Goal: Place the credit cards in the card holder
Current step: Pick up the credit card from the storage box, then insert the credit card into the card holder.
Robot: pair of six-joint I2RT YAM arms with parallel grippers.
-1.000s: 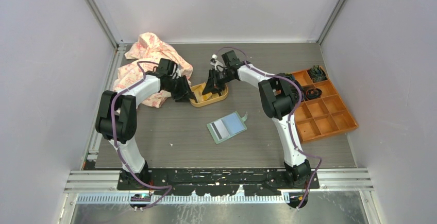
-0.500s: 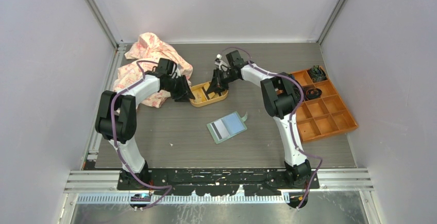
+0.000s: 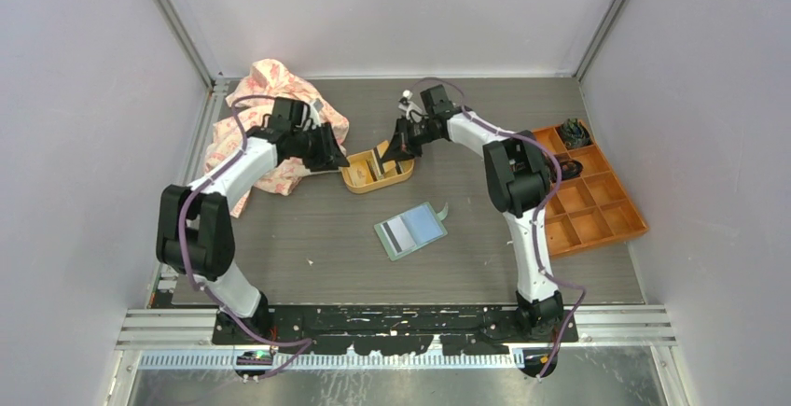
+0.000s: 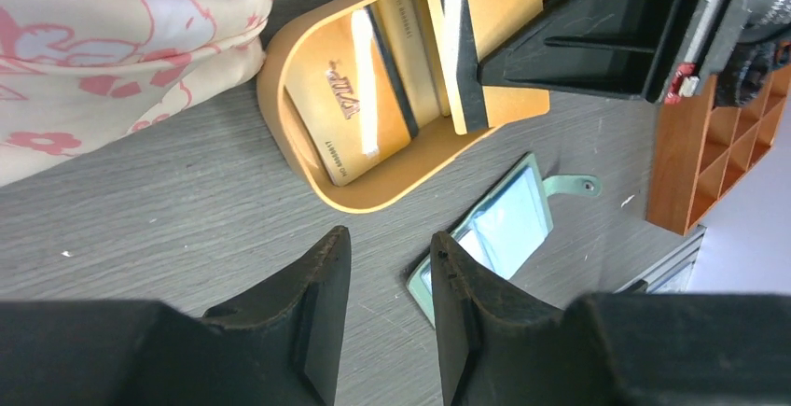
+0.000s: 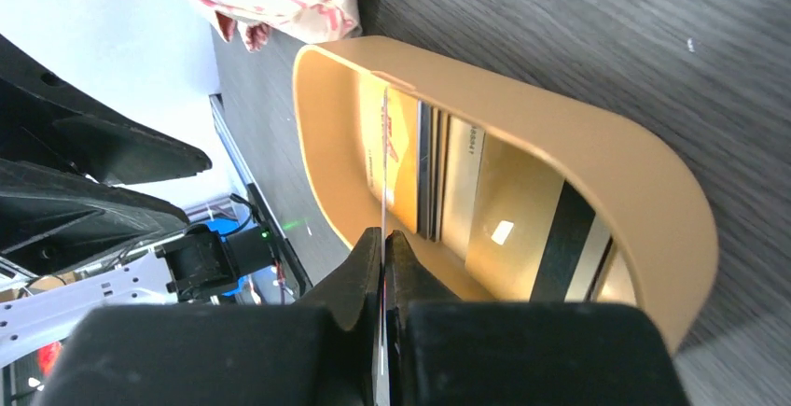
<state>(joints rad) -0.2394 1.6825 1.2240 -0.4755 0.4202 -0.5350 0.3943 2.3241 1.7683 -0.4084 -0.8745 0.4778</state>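
- While the right gripper [image 5: 382,249] pinches one card [image 5: 383,163] edge-on inside the tray [image 5: 560,135], pickup looks like the step in hand.
- Beside the tray, the left gripper [image 4: 384,271] hovers, jaws spread, empty.
- Next move: lift the card clear, then line it up with a slot in the open holder [image 3: 410,231] mid-table.
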